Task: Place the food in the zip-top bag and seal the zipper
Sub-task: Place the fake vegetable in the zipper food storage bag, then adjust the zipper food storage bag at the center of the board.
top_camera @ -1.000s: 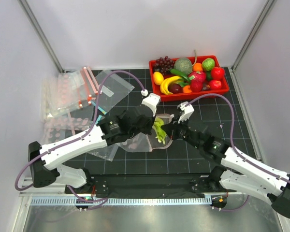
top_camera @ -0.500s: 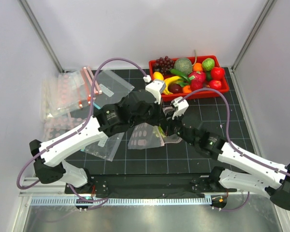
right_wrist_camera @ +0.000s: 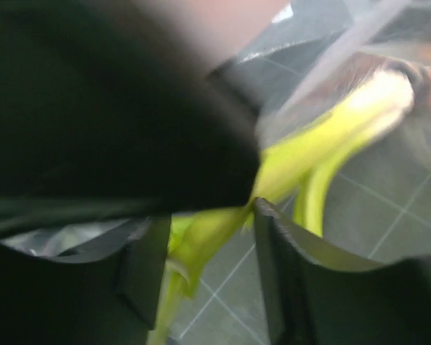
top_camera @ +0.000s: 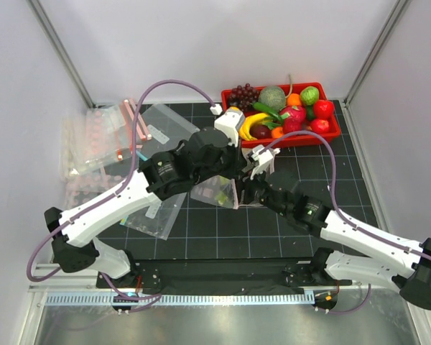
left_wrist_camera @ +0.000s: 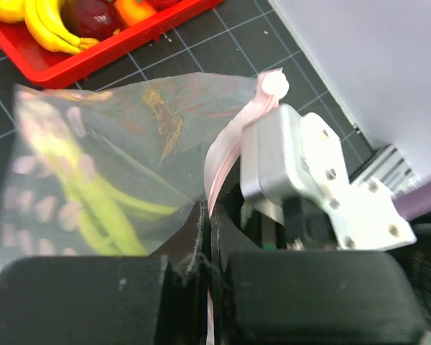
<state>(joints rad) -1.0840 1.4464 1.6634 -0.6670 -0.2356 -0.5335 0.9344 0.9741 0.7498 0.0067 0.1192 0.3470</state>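
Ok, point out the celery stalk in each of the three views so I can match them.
Left wrist: celery stalk lower left, seen through the clear bag.
Right wrist: centre, running from between the fingers up to the right.
Top external: cannot be made out; only the bag shows between the two arms.
Shared landmark: the clear bag around the stalk.

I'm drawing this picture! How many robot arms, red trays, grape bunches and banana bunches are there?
Robot arms: 2
Red trays: 1
Grape bunches: 1
Banana bunches: 1
Total: 5
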